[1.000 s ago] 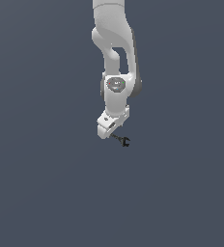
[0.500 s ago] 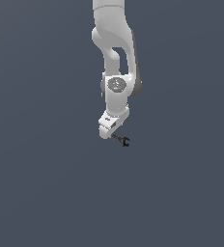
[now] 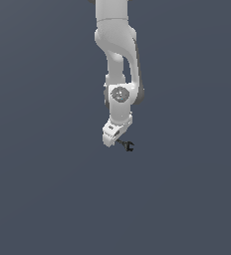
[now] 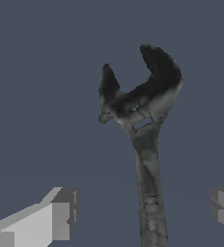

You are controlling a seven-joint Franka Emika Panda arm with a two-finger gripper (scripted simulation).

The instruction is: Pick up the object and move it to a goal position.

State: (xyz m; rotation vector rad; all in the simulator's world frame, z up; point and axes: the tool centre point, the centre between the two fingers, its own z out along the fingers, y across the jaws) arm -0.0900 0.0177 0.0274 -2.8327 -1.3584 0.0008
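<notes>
The object is a small black wrench point(image 3: 128, 145) with a thin shaft and a forked open jaw, lying on the dark grey surface. In the wrist view the wrench point(image 4: 145, 125) fills the middle, with its forked jaw pointing away from the hand. My white gripper point(image 3: 115, 141) sits low over the shaft end of the wrench. The gripper point(image 4: 143, 212) is open. One of the fingers point(image 4: 61, 219) stands to one side of the shaft and the other to the far side, each with a visible gap to it. Nothing is held.
The white arm point(image 3: 118, 60) comes down from the top of the exterior view. A plain dark grey surface point(image 3: 48, 189) spreads all around the wrench, and no other objects show.
</notes>
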